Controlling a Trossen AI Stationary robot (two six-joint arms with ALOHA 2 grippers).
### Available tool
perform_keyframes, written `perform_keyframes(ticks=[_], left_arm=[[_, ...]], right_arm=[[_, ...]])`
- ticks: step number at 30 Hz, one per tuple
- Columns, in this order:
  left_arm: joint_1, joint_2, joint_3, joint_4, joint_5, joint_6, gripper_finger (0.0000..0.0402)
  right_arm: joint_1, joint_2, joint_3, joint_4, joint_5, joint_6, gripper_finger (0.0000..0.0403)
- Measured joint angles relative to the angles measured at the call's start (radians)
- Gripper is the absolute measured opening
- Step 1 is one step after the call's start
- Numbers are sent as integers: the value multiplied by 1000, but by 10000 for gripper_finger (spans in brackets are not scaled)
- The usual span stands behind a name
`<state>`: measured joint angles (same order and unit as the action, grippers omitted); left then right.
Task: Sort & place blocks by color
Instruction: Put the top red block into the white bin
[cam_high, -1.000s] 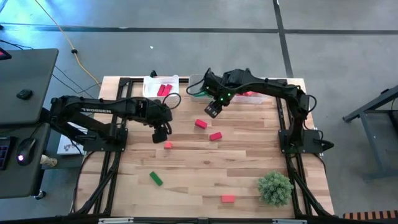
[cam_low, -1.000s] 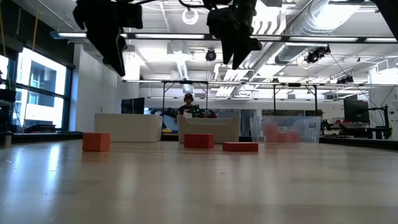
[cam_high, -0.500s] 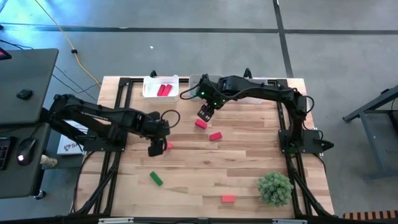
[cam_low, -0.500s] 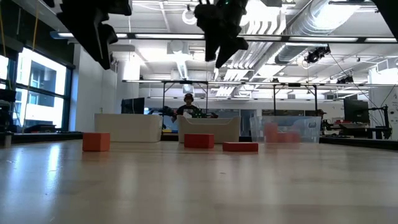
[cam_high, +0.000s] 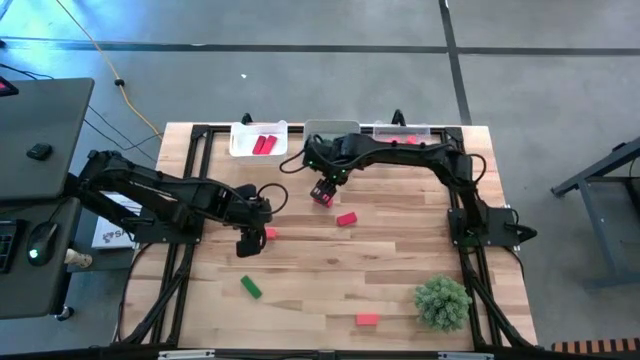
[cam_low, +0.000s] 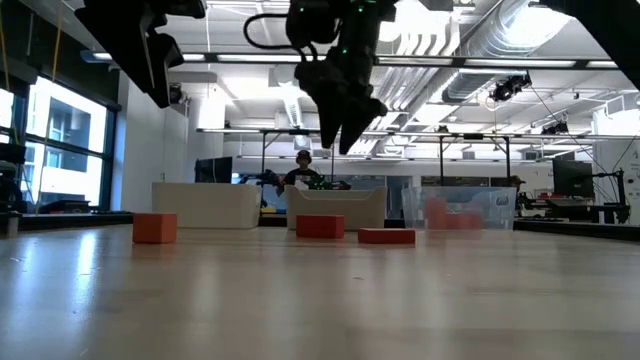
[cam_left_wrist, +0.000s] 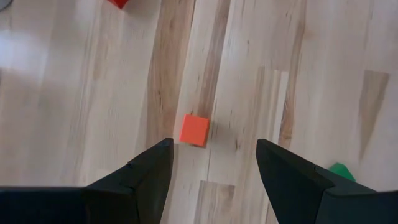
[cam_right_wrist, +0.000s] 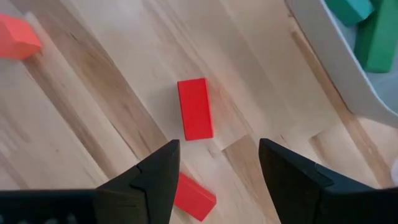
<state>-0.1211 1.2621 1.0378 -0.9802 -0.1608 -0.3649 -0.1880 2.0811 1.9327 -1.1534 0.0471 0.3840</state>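
— Blocks first: where are they?
— Nearest, a small orange cube (cam_left_wrist: 194, 130) lies flat on the pale wooden table (cam_high: 400, 270), below the left gripper (cam_high: 247, 243), fingers spread, empty.
— Farther?
— A crimson oblong bar (cam_right_wrist: 194, 108) lies under the right gripper (cam_high: 322, 193), also spread, holding nothing.

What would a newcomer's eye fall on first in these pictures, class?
Two dark arms reach over a wooden table strewn with small blocks. The right claw hangs open above a red bar near the far bins, and the left claw hangs open over an orange cube at mid-table. A bushy green plant sits in the near right corner.
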Motion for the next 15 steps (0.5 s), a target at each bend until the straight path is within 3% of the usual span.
perform_keyframes(ticks=[15], left_arm=[[0, 0, 0, 3, 0, -2, 220]], right_arm=[[38, 112, 0, 17, 3, -11, 209]])
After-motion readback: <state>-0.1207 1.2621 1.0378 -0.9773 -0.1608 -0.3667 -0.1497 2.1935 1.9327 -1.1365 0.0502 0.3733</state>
